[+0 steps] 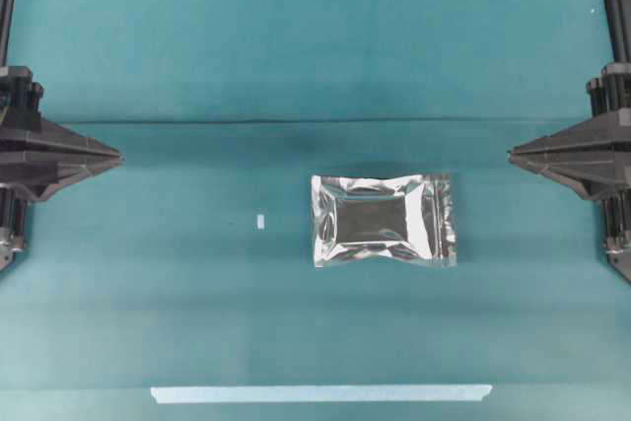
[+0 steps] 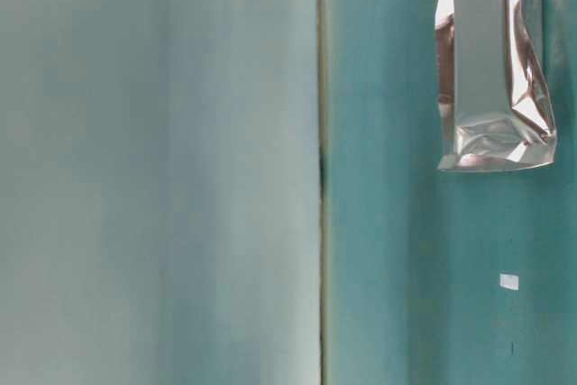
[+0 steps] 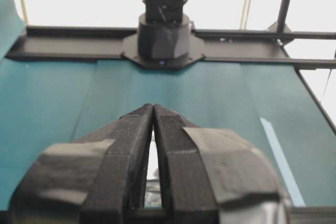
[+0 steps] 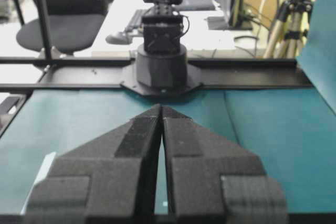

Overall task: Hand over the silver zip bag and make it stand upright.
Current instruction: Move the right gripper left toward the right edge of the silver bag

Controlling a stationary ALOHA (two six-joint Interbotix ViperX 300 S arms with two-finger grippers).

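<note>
The silver zip bag [image 1: 385, 220] is laid flat on the desk [image 1: 197, 66], right of the marker [image 1: 260, 221], behind the tape strip [image 1: 320, 393].

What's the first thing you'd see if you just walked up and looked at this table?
The shiny silver zip bag grabs your eye: it lies flat on the teal cloth, a bit right of the middle. Two black pointy grippers sit at the edges, the left gripper and the right gripper, both shut and holding nothing. A long pale tape strip runs along the near edge.
</note>
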